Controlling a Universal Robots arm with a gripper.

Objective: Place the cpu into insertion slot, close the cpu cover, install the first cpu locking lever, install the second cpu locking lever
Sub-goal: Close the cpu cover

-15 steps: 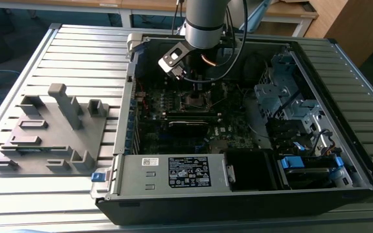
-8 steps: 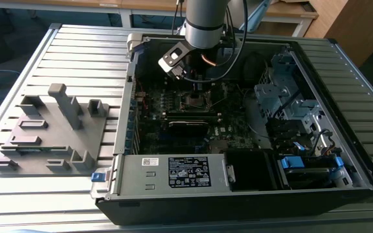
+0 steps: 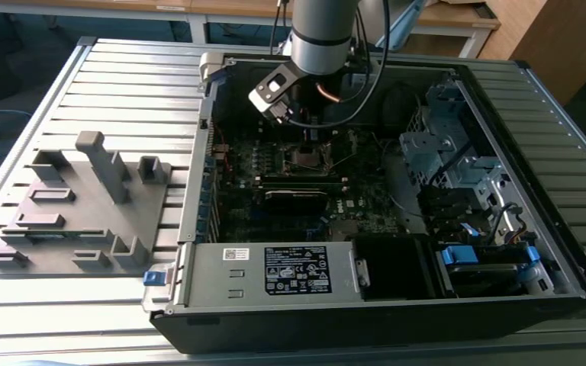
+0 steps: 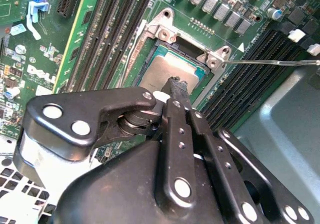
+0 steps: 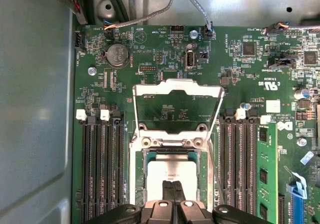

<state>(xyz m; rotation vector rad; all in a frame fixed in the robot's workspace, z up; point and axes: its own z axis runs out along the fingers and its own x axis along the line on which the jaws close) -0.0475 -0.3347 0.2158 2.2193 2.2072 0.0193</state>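
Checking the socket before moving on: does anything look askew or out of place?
Nothing stands out. The cpu looks seated square in the insertion slot, the cpu cover is swung open beside it, and the shut pincer is over the chip.

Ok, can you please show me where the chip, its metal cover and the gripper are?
chip [image 5: 172, 169], first wrist view: middle of its bare silver top.
cover [image 5: 177, 85], first wrist view: the bar of the open frame farthest from its hinge.
gripper [image 5: 173, 185], first wrist view: between its fingertips, over the chip.
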